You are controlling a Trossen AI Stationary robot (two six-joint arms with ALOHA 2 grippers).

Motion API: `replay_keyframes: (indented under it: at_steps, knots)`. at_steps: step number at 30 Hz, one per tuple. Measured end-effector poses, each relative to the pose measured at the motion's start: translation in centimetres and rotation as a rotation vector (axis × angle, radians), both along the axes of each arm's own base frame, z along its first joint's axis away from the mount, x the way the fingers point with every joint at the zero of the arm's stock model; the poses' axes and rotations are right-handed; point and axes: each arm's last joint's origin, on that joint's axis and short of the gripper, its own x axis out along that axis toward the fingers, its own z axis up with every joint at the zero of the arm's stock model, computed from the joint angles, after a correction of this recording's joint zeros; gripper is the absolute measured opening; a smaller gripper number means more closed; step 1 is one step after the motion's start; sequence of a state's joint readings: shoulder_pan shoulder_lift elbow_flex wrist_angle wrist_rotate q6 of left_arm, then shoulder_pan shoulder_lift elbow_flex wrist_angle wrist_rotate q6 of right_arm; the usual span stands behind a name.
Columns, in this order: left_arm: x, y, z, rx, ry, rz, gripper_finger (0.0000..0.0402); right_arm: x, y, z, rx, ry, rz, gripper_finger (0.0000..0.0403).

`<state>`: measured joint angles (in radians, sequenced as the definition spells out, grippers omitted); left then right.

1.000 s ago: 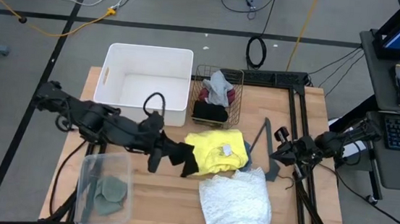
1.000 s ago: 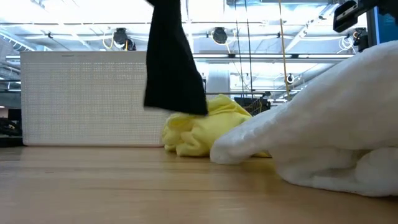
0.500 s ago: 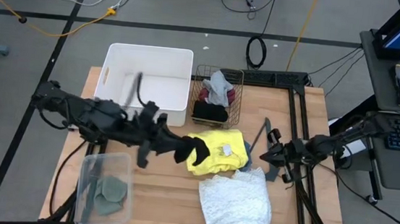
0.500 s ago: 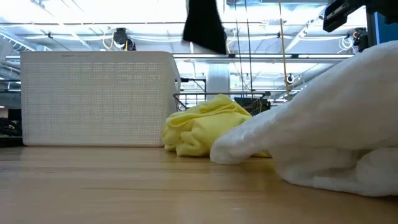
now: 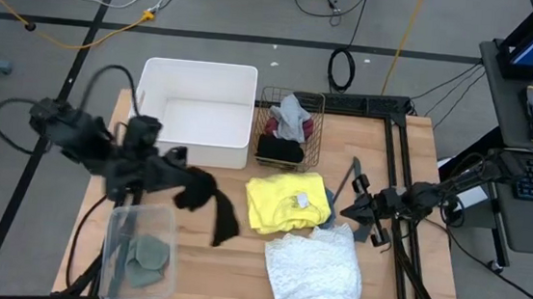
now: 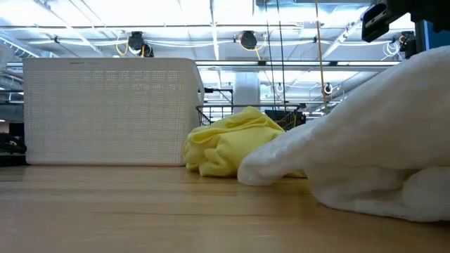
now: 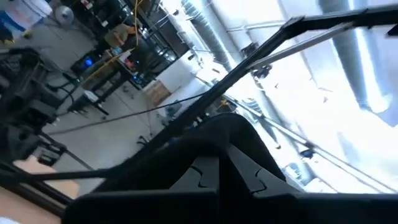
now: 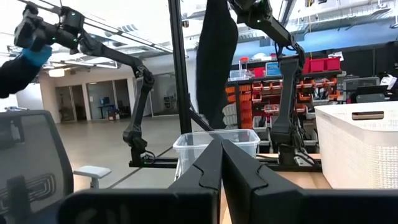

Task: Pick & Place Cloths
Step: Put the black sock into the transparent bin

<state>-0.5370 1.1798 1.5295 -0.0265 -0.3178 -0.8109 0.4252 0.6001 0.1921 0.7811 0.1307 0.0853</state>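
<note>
Left gripper is clamped shut on the limp black fabric cloth, carried high above the table; the cloth hangs with its long axis trailing down and toward the table's near edge. Clear plastic bin holding sage-green pieces sits just below-left of the grip, white rectangular plastic tub behind it. Probably the clear bin is the closer drop, but the target isn't certain. Right gripper waits fully closed and empty, near the crumpled yellow cloth.
</note>
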Motion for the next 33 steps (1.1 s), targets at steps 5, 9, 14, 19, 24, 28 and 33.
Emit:
replay_keyframes:
  at_steps: [5, 9, 14, 19, 24, 28, 33]
  knots:
    - [-3.1, 0.6, 0.9, -0.079, 0.001, -0.064, 0.0, 0.0, 0.0, -0.1, -0.004, 0.008, 0.0, 0.0]
    - [-5.0, 0.9, 0.5, -0.124, 0.095, -0.091, 0.0, 0.0, 0.0, -0.1, -0.004, 0.008, 0.0, 0.0]
    - [-6.5, 1.2, -0.5, -0.2, 0.237, -0.086, 0.0, 0.0, 0.0, -0.1, -0.004, 0.008, 0.0, 0.0]
    - [-7.9, 1.1, -0.5, -0.253, 0.263, -0.115, 0.0, 0.0, 0.0, -0.1, -0.004, 0.008, 0.0, 0.0]
    - [-8.7, 0.5, -0.5, -0.295, 0.28, -0.164, 0.0, 0.0, 0.0, -0.1, -0.004, 0.008, 0.0, 0.0]
    - [-9.3, -0.3, -0.7, -0.325, 0.315, -0.227, 0.0, 0.1, 0.0, -0.1, -0.004, 0.01, -0.003, 0.0]
    - [-10.1, -1.3, -0.8, -0.351, 0.349, -0.291, 0.0, 0.1, 0.0, -0.1, 0.022, 0.018, 0.005, 0.0]
